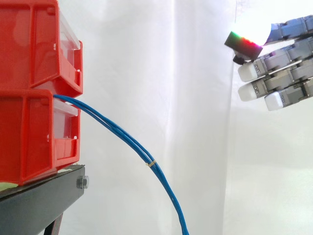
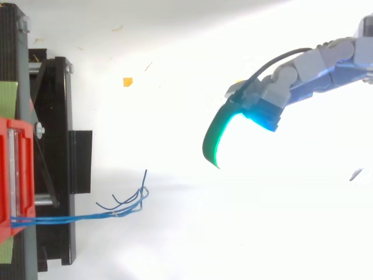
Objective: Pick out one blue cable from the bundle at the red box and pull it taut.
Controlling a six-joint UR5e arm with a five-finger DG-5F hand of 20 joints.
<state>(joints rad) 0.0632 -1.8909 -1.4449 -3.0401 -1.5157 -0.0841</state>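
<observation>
A bundle of thin blue cables comes out of the lower red bin and droops down to the right, tied by a small pale band partway along. From above, the same bundle runs right from the red bin and ends in loose splayed tips. My hand hangs at the upper right, far from the cables, with its fingers straight and pointing left and nothing between them. In the top view the hand reaches in from the right, well clear of the cable ends, its pad glowing cyan and green.
Two red bins are stacked, the upper one on the lower, on a black stand. The black stand frame lies at the left in the top view. A white curtain is behind. A small orange scrap lies on the table.
</observation>
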